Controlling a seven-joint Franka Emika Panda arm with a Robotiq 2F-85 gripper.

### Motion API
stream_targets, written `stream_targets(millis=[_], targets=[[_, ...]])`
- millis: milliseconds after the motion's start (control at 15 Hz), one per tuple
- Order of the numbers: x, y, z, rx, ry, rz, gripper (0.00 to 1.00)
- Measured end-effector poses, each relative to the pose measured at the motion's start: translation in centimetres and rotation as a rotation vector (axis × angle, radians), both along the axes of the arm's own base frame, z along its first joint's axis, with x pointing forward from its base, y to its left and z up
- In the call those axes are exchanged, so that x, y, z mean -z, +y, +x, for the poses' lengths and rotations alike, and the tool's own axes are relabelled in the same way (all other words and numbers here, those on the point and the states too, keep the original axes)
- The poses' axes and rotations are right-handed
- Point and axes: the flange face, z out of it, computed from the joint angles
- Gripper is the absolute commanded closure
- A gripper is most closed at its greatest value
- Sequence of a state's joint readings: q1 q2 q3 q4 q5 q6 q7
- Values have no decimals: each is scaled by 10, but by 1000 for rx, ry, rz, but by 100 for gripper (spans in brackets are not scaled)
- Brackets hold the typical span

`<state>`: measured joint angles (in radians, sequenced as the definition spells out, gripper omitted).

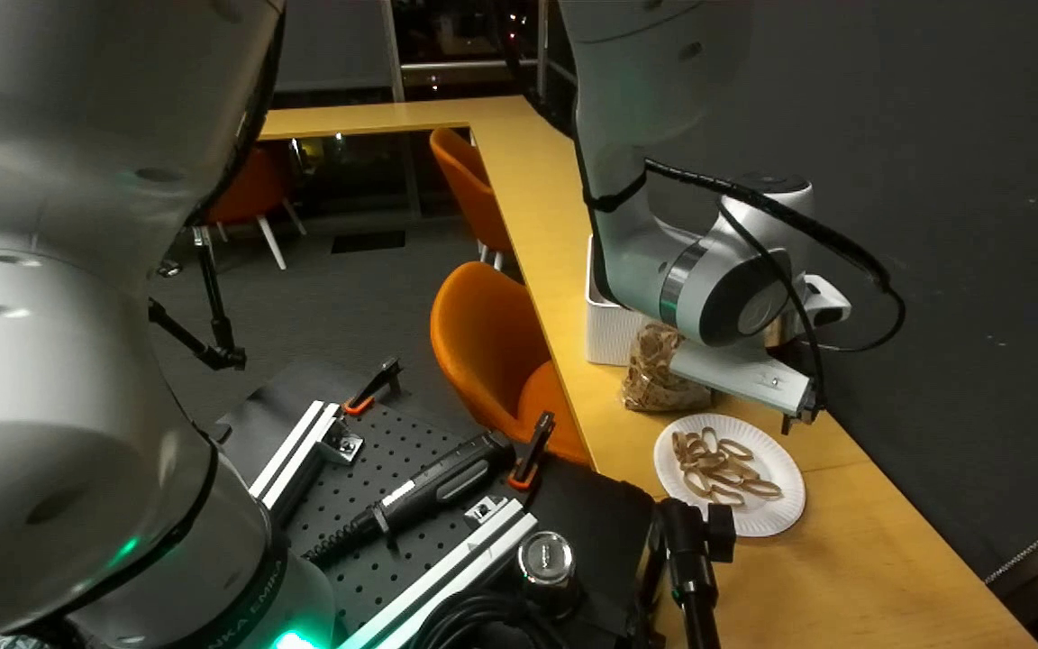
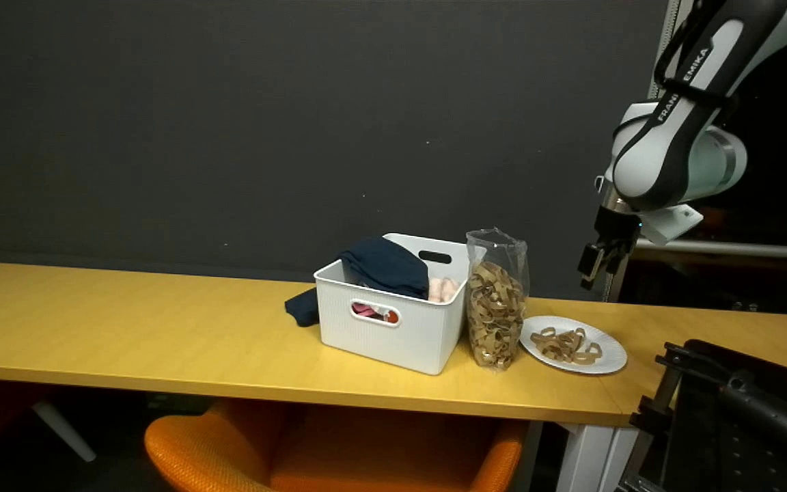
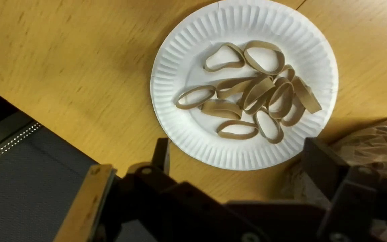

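My gripper (image 3: 235, 143) is open and empty, with its black fingers wide apart in the wrist view. It also shows in an exterior view (image 2: 600, 265), hanging above the table near a white paper plate (image 2: 615, 361), apart from it. The plate (image 3: 233, 160) holds several loose tan rubber bands (image 3: 221, 109), some overlapping. A clear plastic bag (image 2: 496, 314) full of similar bands stands upright beside the plate. In the wrist view the bag (image 3: 371, 144) is partly hidden by the right finger.
A white basket (image 2: 380, 342) with dark blue cloth (image 2: 390, 266) and pinkish items stands beside the bag. The wooden table (image 2: 127, 328) runs along a dark wall. Orange chairs (image 1: 483, 333) stand at its edge. A black perforated board (image 1: 411, 433) with clamps is near the robot base.
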<state>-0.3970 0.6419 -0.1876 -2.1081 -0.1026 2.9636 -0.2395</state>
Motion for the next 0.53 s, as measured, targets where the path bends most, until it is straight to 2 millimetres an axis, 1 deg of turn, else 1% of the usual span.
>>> stream_targets(millis=[333, 533], targets=[[47, 10, -4, -20, 4, 9, 0], [70, 18, 3, -31, -6, 36, 0]])
